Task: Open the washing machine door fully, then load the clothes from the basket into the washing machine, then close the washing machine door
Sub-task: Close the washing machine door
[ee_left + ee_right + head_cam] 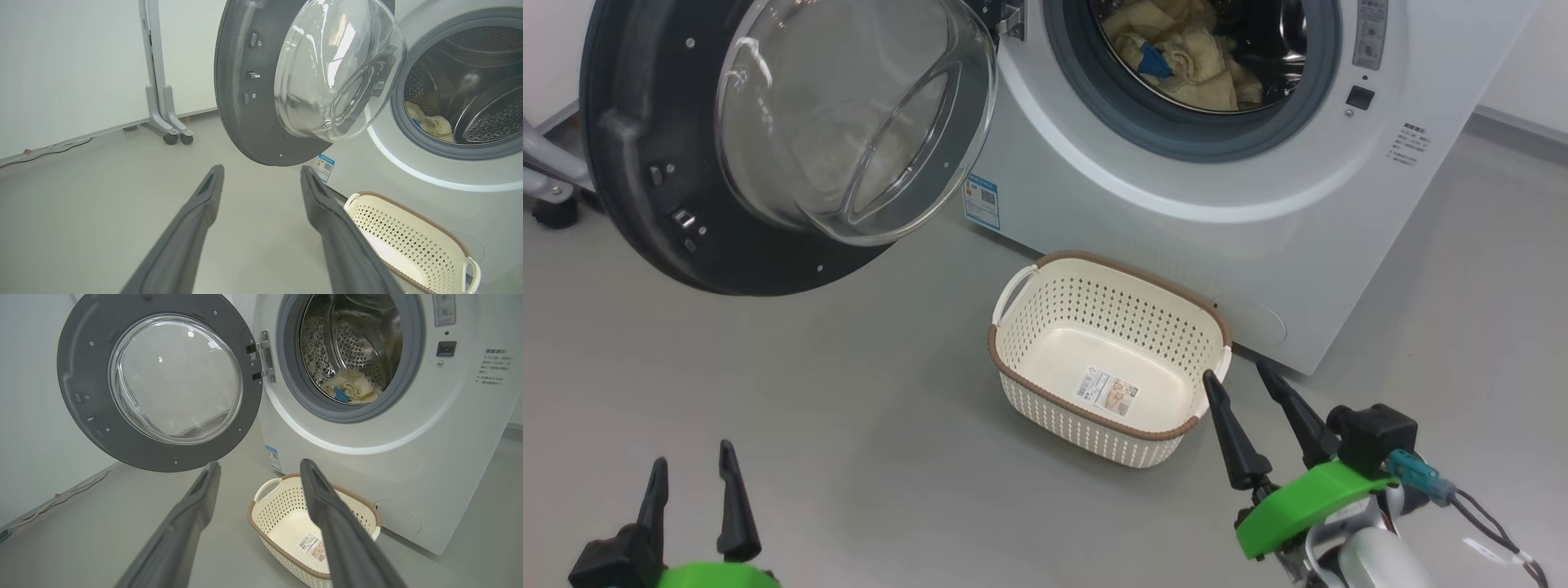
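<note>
Lying half-hidden in drum (pixel 1286 45), clothes (pixel 1188 69), door (pixel 637 188) cropped

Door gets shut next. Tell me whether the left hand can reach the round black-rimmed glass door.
Probably yes: the open left hand points toward the round black-rimmed glass door, with only bare grey floor between.

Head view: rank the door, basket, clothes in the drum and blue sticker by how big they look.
1. door, also the nearest
2. basket
3. clothes, partly cut off at the top
4. blue sticker
</note>
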